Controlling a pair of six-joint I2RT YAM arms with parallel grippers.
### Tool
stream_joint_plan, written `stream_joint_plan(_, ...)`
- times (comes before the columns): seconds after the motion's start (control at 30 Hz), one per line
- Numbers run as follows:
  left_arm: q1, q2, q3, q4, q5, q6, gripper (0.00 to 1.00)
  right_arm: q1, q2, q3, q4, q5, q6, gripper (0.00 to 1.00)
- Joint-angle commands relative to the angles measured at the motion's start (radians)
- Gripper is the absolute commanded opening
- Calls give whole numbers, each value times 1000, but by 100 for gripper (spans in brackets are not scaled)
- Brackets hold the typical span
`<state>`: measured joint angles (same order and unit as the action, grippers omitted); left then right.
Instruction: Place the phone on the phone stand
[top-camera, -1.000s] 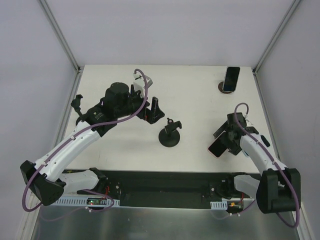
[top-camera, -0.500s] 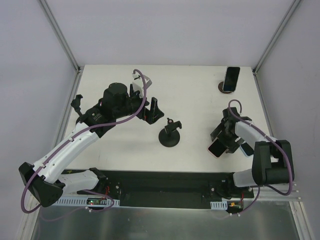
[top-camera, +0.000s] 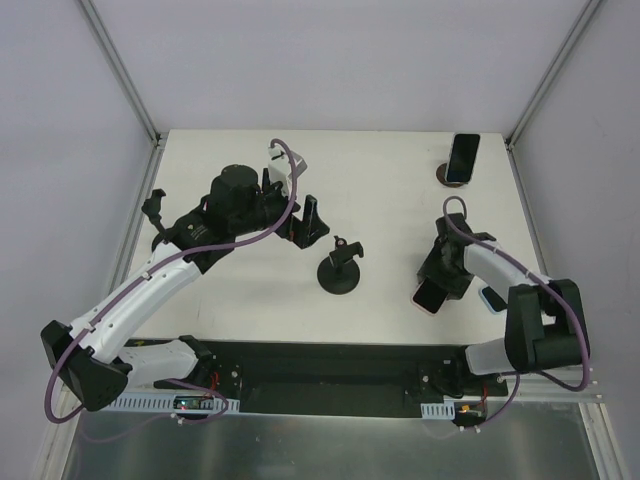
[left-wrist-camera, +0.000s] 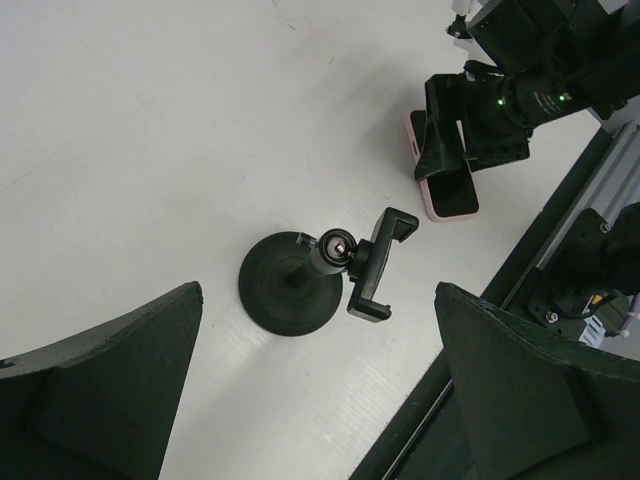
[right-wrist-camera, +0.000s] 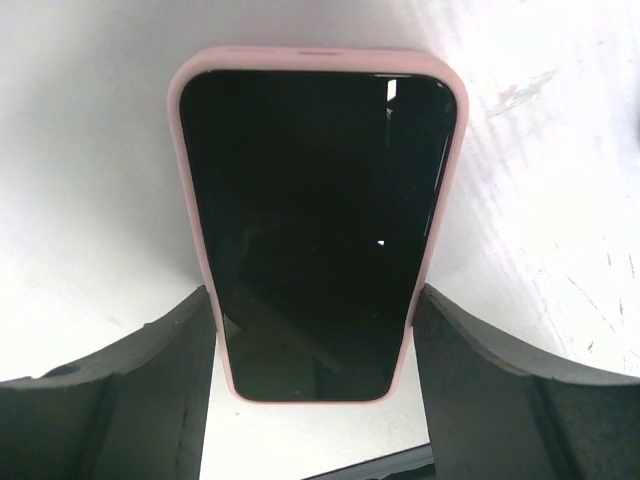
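Right of the phone stand (top-camera: 340, 268), the right gripper (top-camera: 440, 281) sat with its fingers pressed against both long edges of the pink-cased phone (right-wrist-camera: 315, 230), dark screen upward. Over the past second the arm had folded in and drawn the phone slightly nearer the stand, suggesting the grasp was made and the carry beginning. Whether the phone had left the table (top-camera: 390, 190) could not be told; the gripper hid its far end from above. Behind and left of the stand, the left gripper (top-camera: 308, 222) hung with jaws wide apart, holding nothing. A second phone (top-camera: 462, 157) leaned well beyond the stand, far to its right.
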<state>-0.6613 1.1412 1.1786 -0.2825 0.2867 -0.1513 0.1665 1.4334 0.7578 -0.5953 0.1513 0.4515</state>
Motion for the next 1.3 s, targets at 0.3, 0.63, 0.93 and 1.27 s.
stream_joint_plan(0.3,-4,35,0,91,264,-24,98,306,-592,-52,282,11,-527,1)
stream_joint_plan(0.63,-6,133,26,135,545,-113,96,775,-671,210,194,80,-813,0)
stream_joint_plan(0.93,-8,123,9,201,655,-134,99,1039,-473,379,129,335,-896,0)
stream_joint_plan(1.27,-17,112,-4,215,646,-131,84,1061,-498,339,137,361,-892,0)
